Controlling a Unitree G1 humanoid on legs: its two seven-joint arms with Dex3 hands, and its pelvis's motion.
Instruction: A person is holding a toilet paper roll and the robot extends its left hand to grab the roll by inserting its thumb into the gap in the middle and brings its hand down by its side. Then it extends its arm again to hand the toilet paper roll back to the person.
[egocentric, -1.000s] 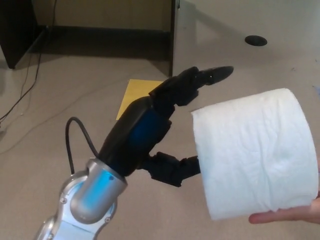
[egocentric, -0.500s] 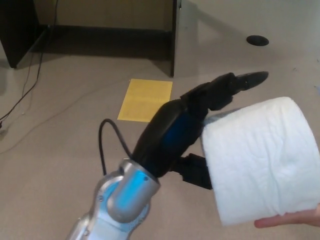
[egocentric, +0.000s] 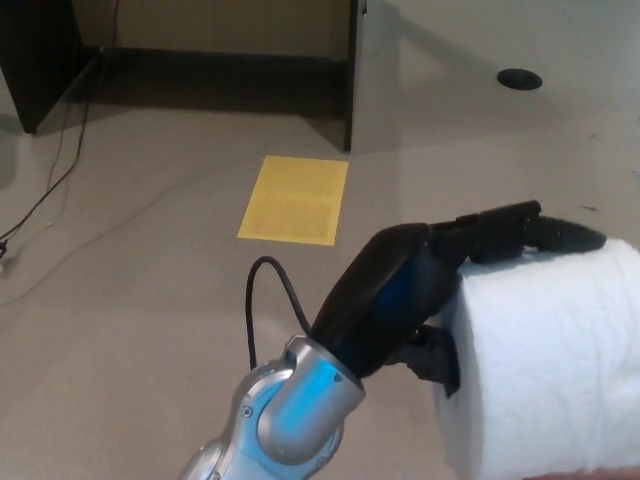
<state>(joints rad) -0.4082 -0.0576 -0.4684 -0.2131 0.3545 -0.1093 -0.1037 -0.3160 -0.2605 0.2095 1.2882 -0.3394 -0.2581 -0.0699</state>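
Observation:
A white toilet paper roll (egocentric: 555, 370) fills the lower right of the head view, lying on its side with one end facing my left hand (egocentric: 395, 300). A sliver of a person's hand (egocentric: 590, 474) shows under it at the bottom edge. The two black fingers (egocentric: 520, 230) of my left hand lie stretched along the top of the roll. The thumb (egocentric: 437, 362) presses into the roll's near end, with its tip hidden inside. The roll's wall sits between thumb and fingers. My silver forearm (egocentric: 290, 410) rises from the bottom centre.
A yellow sheet (egocentric: 295, 198) lies on the beige floor ahead. Behind it stands a dark furniture panel (egocentric: 351, 75) with a shadowed recess. Thin black cables (egocentric: 60, 170) trail at the left. A round black floor socket (egocentric: 519, 78) sits far right.
My left hand has moved right and down onto the roll: the fingers now rest on its top and the thumb has gone into its end. The roll sits lower and further right in the picture.

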